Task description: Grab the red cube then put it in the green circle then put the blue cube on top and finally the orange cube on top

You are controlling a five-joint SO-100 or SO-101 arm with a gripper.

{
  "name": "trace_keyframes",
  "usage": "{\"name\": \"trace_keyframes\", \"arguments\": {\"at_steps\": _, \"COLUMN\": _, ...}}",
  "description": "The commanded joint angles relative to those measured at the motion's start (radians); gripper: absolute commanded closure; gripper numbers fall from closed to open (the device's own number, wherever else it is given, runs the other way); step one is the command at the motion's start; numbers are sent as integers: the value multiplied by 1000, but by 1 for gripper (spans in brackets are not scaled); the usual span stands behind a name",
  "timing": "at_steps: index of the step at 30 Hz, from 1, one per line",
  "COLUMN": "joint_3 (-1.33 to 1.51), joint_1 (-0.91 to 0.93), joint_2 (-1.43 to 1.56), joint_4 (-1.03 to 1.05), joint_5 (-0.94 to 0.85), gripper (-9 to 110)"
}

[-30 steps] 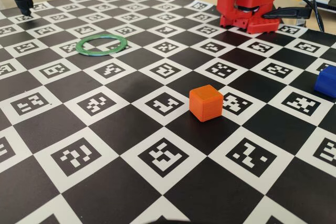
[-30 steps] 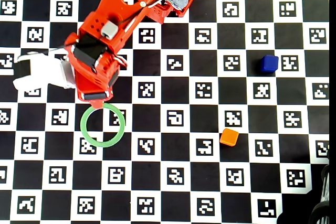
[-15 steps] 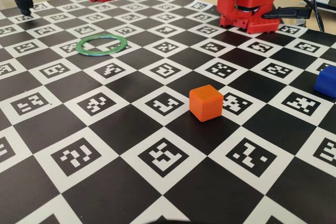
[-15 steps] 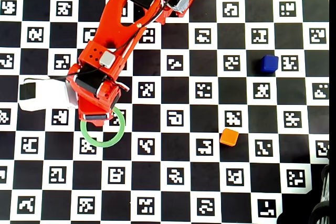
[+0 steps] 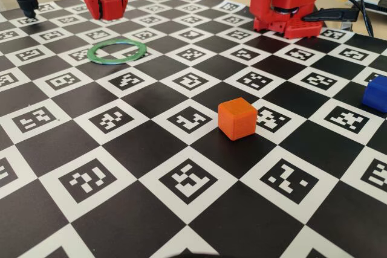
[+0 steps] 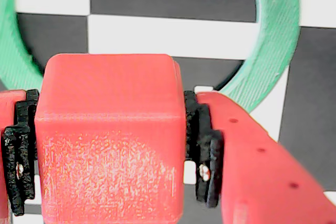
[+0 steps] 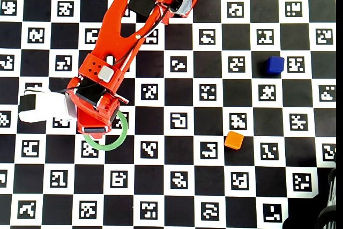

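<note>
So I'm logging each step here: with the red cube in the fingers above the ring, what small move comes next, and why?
Probably lower straight down, then open. In the wrist view the red cube is clamped between the fingers, with the green ring showing under and around it. In the fixed view the cube is above the board, not yet set down.

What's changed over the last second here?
The gripper, shut on the red cube, has come down into the fixed view and, from overhead, moved over the green circle. The cube hasn't been let go. The orange cube, blue cube and ring stayed put.
</note>
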Motion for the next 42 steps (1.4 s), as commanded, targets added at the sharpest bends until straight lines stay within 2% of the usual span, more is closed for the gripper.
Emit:
{"name": "trace_keyframes", "arguments": {"at_steps": 1, "joint_3": -37, "joint_1": -18, "joint_2": 34, "joint_4": -31, "joint_5": 8, "gripper": 104}}
{"name": "trace_keyframes", "arguments": {"at_steps": 24, "joint_3": 222, "joint_1": 5, "joint_2": 107, "joint_4": -201, "joint_5": -34, "gripper": 104}}
{"name": "trace_keyframes", "arguments": {"at_steps": 42, "joint_3": 258, "joint_1": 25, "joint_2": 167, "joint_4": -265, "joint_5": -67, "gripper": 104}}
